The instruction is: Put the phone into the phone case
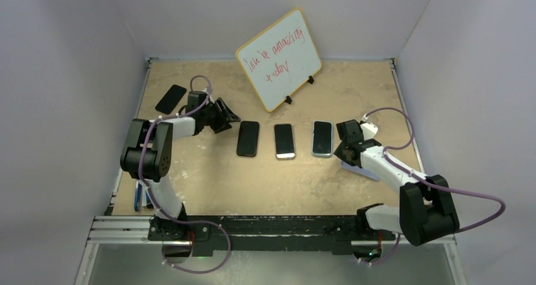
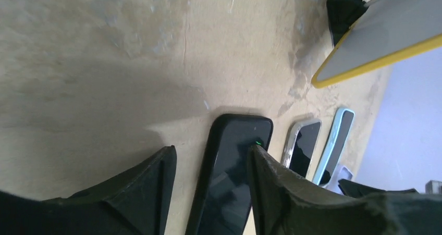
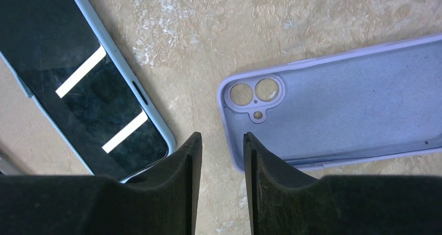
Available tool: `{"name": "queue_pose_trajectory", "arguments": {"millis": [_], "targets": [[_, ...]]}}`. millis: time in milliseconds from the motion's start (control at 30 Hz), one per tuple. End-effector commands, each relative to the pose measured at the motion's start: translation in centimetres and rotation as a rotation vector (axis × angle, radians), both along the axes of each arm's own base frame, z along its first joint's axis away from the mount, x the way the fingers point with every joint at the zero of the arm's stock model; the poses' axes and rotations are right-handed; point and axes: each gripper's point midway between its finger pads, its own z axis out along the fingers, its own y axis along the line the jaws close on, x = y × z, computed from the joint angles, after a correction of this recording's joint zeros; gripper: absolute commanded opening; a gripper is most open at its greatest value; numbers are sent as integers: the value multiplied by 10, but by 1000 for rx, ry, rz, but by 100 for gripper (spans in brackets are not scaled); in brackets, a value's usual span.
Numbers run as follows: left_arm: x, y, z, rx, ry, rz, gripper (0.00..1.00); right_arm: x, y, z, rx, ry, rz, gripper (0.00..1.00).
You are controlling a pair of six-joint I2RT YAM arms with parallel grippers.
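Mottled tan tabletop (image 3: 312, 16); smooth lavender case (image 3: 354, 110).

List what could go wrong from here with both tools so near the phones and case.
1. The right tool hangs at the camera-hole corner of the lavender case; pinching only that rim could drag or flip it.
2. The left tool hovers just left of the black phone; it may scrape it or shove it toward the silver-edged phone alongside.
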Motion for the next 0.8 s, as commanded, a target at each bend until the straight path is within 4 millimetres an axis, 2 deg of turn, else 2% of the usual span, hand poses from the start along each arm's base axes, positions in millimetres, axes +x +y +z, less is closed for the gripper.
{"name": "queue_pose_trajectory", "arguments": {"millis": [0, 33, 167, 300, 400, 533, 667, 767], "targets": [[12, 19, 39, 130, -93, 1, 62, 5, -1, -5, -7, -7, 19, 35], [8, 19, 44, 137, -99, -8, 67, 5, -2, -7, -7, 0, 17, 35], [-13, 21, 55, 154, -103, -52, 75, 2, 0, -14, -2, 33, 21, 33], [-42, 22, 59, 175, -99, -119, 84, -2, -1, -20, -9, 60, 20, 30], [-62, 24, 62, 191, -104, -151, 86, -5, -2, -24, -10, 73, 22, 25], [-83, 28, 61, 214, -117, -189, 87, -10, 3, -26, 11, 100, 45, 11], [-93, 32, 60, 248, -116, -221, 87, -9, 15, -17, 67, 76, 96, 0], [-95, 34, 68, 263, -140, -229, 87, -11, 29, -3, 143, 64, 138, 0]]}}
